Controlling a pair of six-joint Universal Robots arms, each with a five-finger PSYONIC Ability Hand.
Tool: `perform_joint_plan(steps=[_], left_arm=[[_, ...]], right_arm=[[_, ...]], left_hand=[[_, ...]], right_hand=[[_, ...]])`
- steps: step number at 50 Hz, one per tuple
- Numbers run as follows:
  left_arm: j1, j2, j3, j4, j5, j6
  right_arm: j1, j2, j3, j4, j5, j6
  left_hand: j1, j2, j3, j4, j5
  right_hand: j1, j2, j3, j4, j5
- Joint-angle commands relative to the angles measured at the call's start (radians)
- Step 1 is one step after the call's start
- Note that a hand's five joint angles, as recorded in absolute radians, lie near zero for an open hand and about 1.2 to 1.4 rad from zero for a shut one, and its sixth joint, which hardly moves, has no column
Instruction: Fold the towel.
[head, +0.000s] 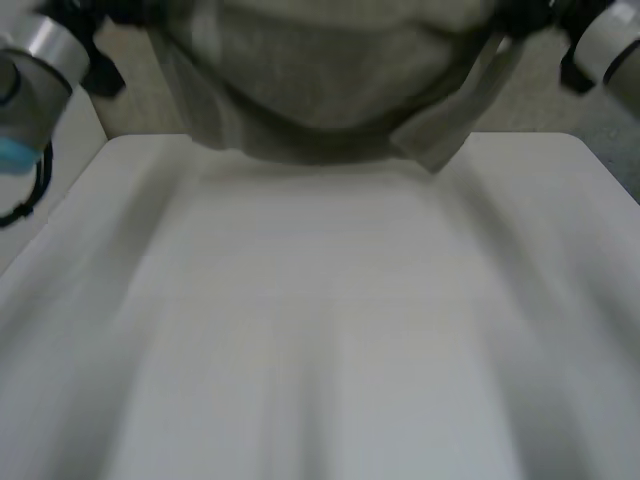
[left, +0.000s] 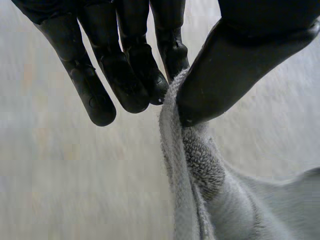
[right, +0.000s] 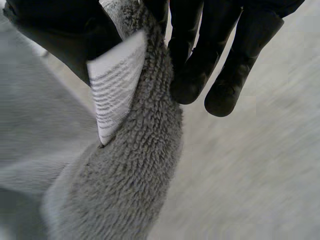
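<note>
The grey towel (head: 330, 80) is held up in the air over the far end of the desk (head: 320, 330). It is stretched side to side between the two arms and sags in the middle. Its lower edge hangs about level with the desk's far edge; I cannot tell whether it touches.

The left robot hand (left: 240, 55) pinches one upper corner between its thumb and straight fingers, and the cloth drops away below its fingertips. The right robot hand (right: 200, 60) pinches the other end the same way, beside a white printed label (right: 115, 90).

The towel's long axis runs from hand to hand, so neither is nearer. Any lay-down probably needs both to lower together, free edge first.
</note>
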Motion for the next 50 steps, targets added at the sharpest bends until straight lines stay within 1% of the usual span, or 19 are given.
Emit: perform_joint_plan(steps=[1, 2, 4, 6, 8, 13, 20, 27, 28, 29, 31, 32, 34, 35, 37, 38, 39, 43, 50], left_arm=[[0.063, 0.062, -0.405, 0.038, 0.087, 0.1], [0.063, 0.062, -0.406, 0.038, 0.087, 0.101], [0.075, 0.072, -0.473, 0.058, 0.095, 0.157], [0.111, 0.105, -0.591, 0.07, 0.108, 0.266], [0.127, 0.122, -0.637, 0.07, 0.121, 0.307], [0.154, 0.176, -0.728, 0.072, 0.161, 0.355], [0.192, 0.301, -0.844, 0.072, 0.171, 0.352], [0.18, 0.361, -0.978, 0.078, 0.175, 0.366], [0.177, 0.374, -1.013, 0.081, 0.175, 0.367], [0.177, 0.374, -1.013, 0.081, 0.175, 0.368], [0.169, 0.398, -1.064, 0.084, 0.17, 0.372], [0.169, 0.398, -1.064, 0.084, 0.17, 0.372], [0.166, 0.412, -1.091, 0.089, 0.168, 0.374], [0.166, 0.412, -1.091, 0.089, 0.168, 0.374], [0.171, 0.418, -1.104, 0.093, 0.168, 0.393], [0.171, 0.418, -1.104, 0.093, 0.168, 0.394], [0.174, 0.423, -1.107, 0.092, 0.17, 0.415], [0.177, 0.447, -1.119, 0.087, 0.17, 0.475], [0.164, 0.555, -1.191, 0.098, 0.171, 0.622]], right_arm=[[-0.011, -0.009, 0.384, 0.121, -0.168, -0.379], [-0.011, -0.009, 0.385, 0.121, -0.168, -0.379], [-0.039, -0.026, 0.535, 0.127, -0.223, -0.546], [-0.065, -0.037, 0.592, 0.13, -0.252, -0.604], [-0.088, -0.049, 0.633, 0.132, -0.272, -0.643], [-0.131, -0.109, 0.695, 0.133, -0.304, -0.608], [-0.183, -0.208, 0.755, 0.126, -0.317, -0.447], [-0.191, -0.259, 0.856, 0.123, -0.314, -0.433], [-0.189, -0.268, 0.883, 0.12, -0.31, -0.433], [-0.189, -0.268, 0.884, 0.12, -0.31, -0.433], [-0.186, -0.29, 0.942, 0.109, -0.306, -0.433], [-0.186, -0.29, 0.942, 0.109, -0.306, -0.433], [-0.189, -0.317, 1.006, 0.08, -0.304, -0.433], [-0.189, -0.317, 1.006, 0.08, -0.304, -0.433], [-0.192, -0.354, 1.072, 0.034, -0.294, -0.433], [-0.192, -0.354, 1.072, 0.034, -0.294, -0.433], [-0.192, -0.377, 1.106, 0.005, -0.28, -0.433], [-0.191, -0.437, 1.18, -0.061, -0.228, -0.433], [-0.177, -0.576, 1.34, -0.216, -0.048, -0.421]], left_hand=[[0.131, 0.05, 0.06, 0.04, 0.106], [0.131, 0.05, 0.06, 0.04, 0.106], [0.131, 0.05, 0.06, 0.04, 0.106], [0.131, 0.05, 0.06, 0.04, 0.106], [0.131, 0.05, 0.06, 0.04, 0.106], [0.131, 0.05, 0.06, 0.04, 0.106], [0.131, 0.05, 0.06, 0.04, 0.106], [0.131, 0.05, 0.06, 0.04, 0.106], [0.091, 0.01, 0.019, -0.001, 0.066], [0.091, 0.01, 0.019, -0.001, 0.066], [-0.26, -0.341, -0.332, -0.352, -0.285], [-0.262, -0.343, -0.333, -0.353, -0.287], [-0.721, -0.802, -0.793, -0.813, -0.746], [-0.722, -0.803, -0.794, -0.814, -0.748], [-0.743, -0.824, -0.815, -0.835, -0.768], [-0.743, -0.824, -0.815, -0.835, -0.768], [-0.763, -0.844, -0.835, -0.855, -0.789], [-0.816, -0.897, -0.888, -0.908, -0.842], [-0.907, -0.988, -0.979, -0.999, -0.932]], right_hand=[[0.063, 0.084, 0.059, 0.06, 0.064], [0.063, 0.084, 0.059, 0.06, 0.064], [0.063, 0.084, 0.059, 0.06, 0.064], [0.063, 0.084, 0.059, 0.06, 0.064], [0.063, 0.084, 0.059, 0.06, 0.064], [0.063, 0.084, 0.059, 0.06, 0.064], [0.063, 0.084, 0.059, 0.06, 0.064], [0.052, 0.073, 0.048, 0.049, 0.053], [-0.119, -0.098, -0.124, -0.123, -0.118], [-0.121, -0.1, -0.125, -0.124, -0.12], [-0.308, -0.287, -0.312, -0.312, -0.307], [-0.309, -0.288, -0.313, -0.312, -0.308], [-0.531, -0.51, -0.535, -0.534, -0.53], [-0.532, -0.511, -0.536, -0.535, -0.531], [-0.985, -0.964, -0.989, -0.988, -0.984], [-0.987, -0.966, -0.991, -0.99, -0.986], [-1.159, -1.138, -1.163, -1.162, -1.158], [-1.159, -1.138, -1.163, -1.162, -1.158], [-1.159, -1.138, -1.163, -1.162, -1.158]])
